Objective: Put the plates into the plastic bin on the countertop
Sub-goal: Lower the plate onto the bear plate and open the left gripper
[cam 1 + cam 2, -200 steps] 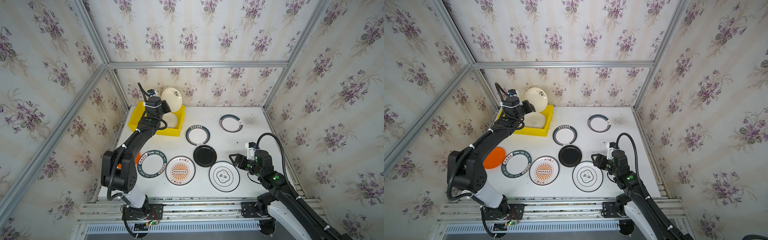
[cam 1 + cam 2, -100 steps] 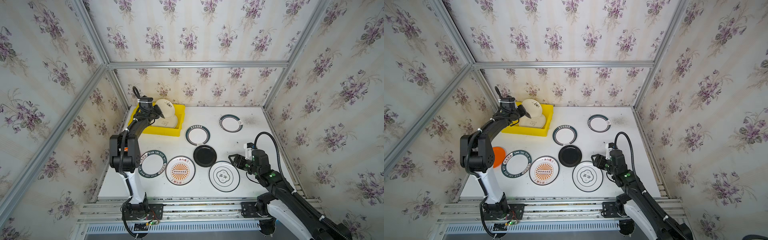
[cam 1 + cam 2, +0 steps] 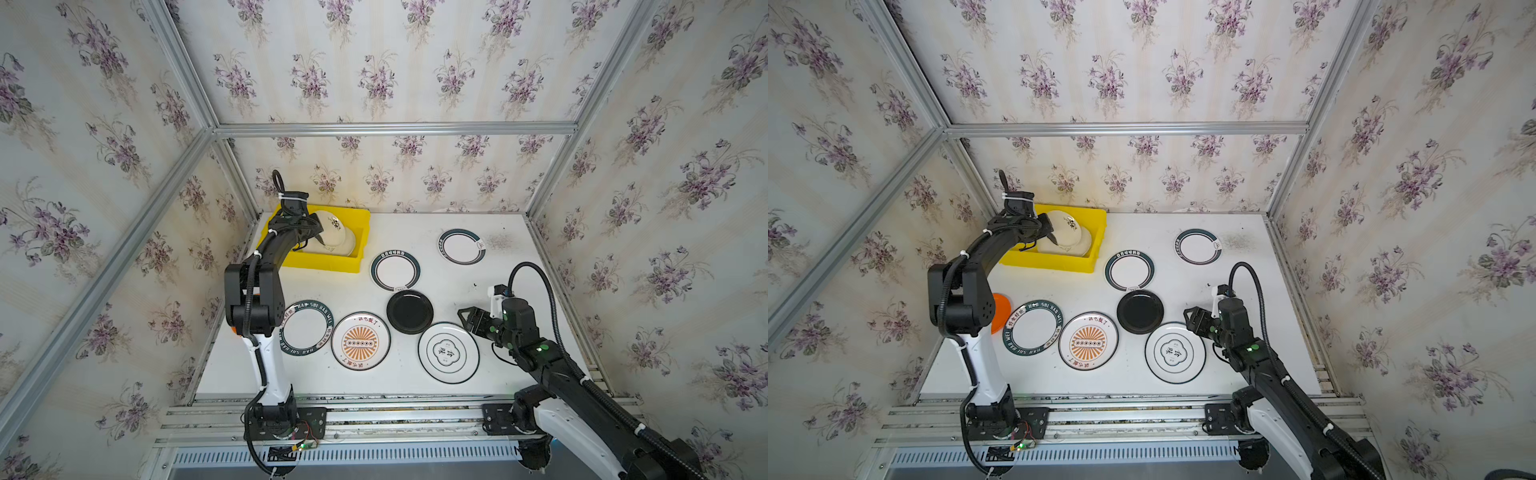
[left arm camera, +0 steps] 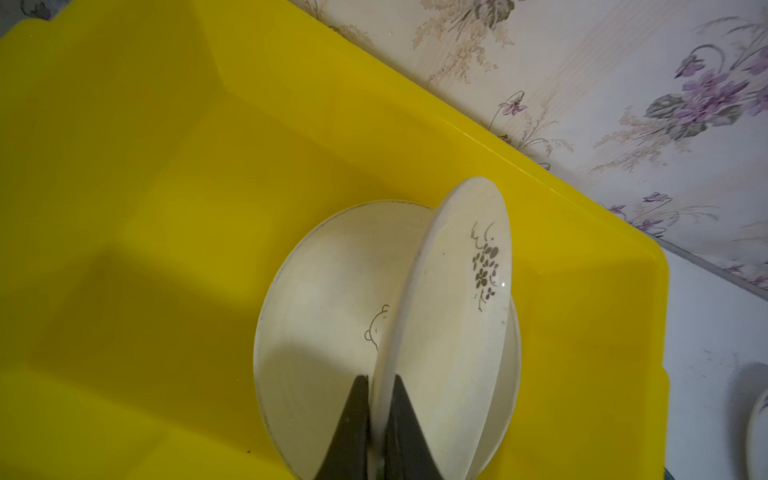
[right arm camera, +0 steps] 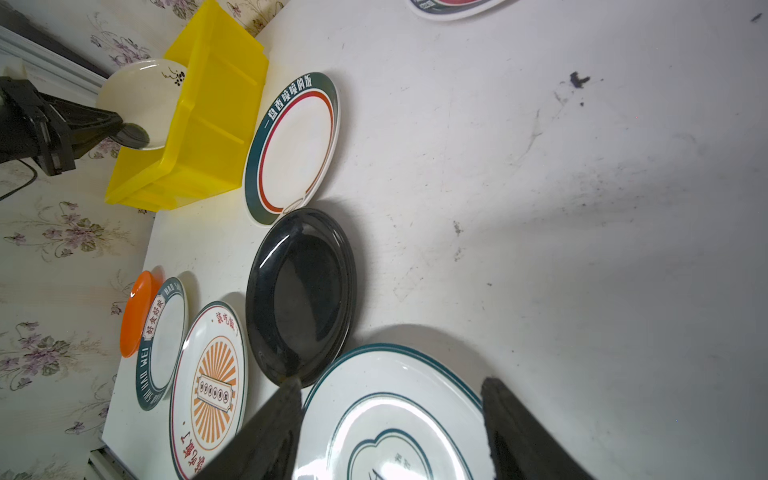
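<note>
Now, left claw (image 4: 376,378): pinched tight on the rim of a cream plate (image 4: 457,299), one finger on each face; in both top views it reaches over the bin's near-left part.
Held plate: tipped up on edge, printed with a small dark flower sprig; no lettering on it.
Plate under it: a second cream plate (image 4: 324,311) lies flat on the bin floor, with a little outline bear face drawn on it. Whether the held plate's lower edge touches it, I cannot tell.
Plastic bin (image 3: 328,264): bright yellow, at the worktop's far-left corner against the wall.
Right claw (image 5: 392,382): jaws spread wide and gripping nothing, poised at the far-right rim of the clover plate (image 3: 448,352).
Clover plate writing: two dark characters inside a clover outline, too small to read surely.
Black plate (image 3: 409,311): plain and glossy, just beside the clover plate.
Sunburst plate (image 3: 360,341): orange rays, with red Chinese characters at two opposite edges.
Green-band plate (image 3: 307,328): rim reads HAO SHI HAO WEI in white capitals.
Orange plate (image 3: 998,311): plain, against that plate, partly hidden by the left arm.
Plate by the bin (image 5: 297,141): white Chinese characters on a dark green band, with a red inner ring.
Far plate (image 3: 461,247): green rim, well apart on the worktop (image 3: 457,286).
</note>
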`<action>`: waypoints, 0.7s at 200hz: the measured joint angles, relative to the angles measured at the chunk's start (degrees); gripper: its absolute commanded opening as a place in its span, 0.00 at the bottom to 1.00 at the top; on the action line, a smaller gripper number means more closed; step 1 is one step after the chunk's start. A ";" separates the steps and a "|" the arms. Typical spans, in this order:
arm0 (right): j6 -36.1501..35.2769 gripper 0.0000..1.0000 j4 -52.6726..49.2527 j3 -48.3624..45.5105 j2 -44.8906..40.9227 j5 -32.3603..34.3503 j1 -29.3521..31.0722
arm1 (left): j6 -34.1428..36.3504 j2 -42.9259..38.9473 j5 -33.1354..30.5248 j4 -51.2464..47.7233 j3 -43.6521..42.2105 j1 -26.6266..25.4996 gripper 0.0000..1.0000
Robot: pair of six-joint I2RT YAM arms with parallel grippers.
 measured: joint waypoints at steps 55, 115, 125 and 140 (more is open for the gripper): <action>-1.01 0.71 0.52 0.09 1.95 0.02 -0.33 | 3.80 3.30 -3.06 -6.43 5.14 -1.44 0.19; -1.49 0.71 0.48 0.13 3.45 0.11 -1.27 | 5.16 4.63 -3.45 -9.40 7.67 -2.10 0.49; -1.49 0.71 0.48 0.13 3.58 0.11 -1.40 | 5.31 4.07 -3.13 -9.77 7.67 -2.32 0.54; -1.49 0.71 0.22 0.39 3.80 0.09 -1.51 | 5.42 2.34 -2.71 -10.12 7.63 -2.91 0.69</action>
